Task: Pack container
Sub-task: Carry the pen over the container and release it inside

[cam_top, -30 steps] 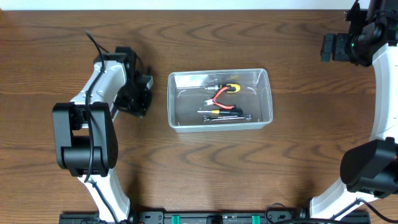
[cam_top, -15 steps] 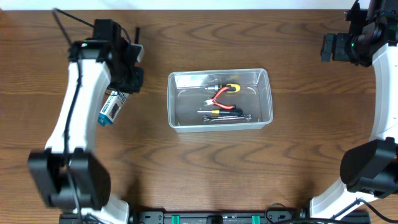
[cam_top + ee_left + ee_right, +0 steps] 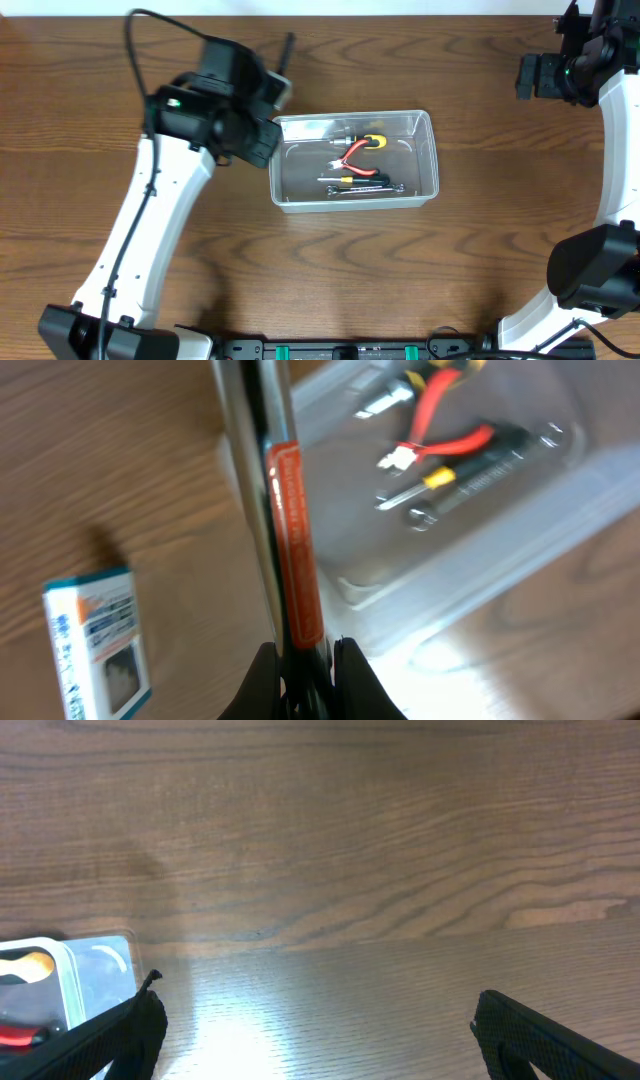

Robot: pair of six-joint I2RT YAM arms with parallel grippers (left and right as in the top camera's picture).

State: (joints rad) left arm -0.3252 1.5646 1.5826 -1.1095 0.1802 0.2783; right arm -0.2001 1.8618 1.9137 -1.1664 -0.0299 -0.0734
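The clear plastic container (image 3: 300, 172) stands mid-table. It holds red-handled pliers (image 3: 358, 150), a yellow-and-black screwdriver (image 3: 350, 180) and a small wrench (image 3: 368, 189). My left gripper (image 3: 268, 98) hovers at the container's far left corner, shut on a long grey tool with an orange-red strip (image 3: 290, 520). The tool's dark end sticks out toward the back (image 3: 286, 46). In the left wrist view the fingers (image 3: 352, 675) clamp the tool over the container's left wall (image 3: 390, 585). My right gripper (image 3: 315, 1010) is open and empty at the far right.
A blue-and-white carton (image 3: 95, 645) lies on the wood left of the container; the left arm (image 3: 160, 200) hides it from overhead. The right arm (image 3: 610, 120) runs along the right edge. A corner of the container shows in the right wrist view (image 3: 100, 970).
My left gripper has lifted off the table left of the container and swung right to the container's far left corner with the long tool. The right arm has not moved.
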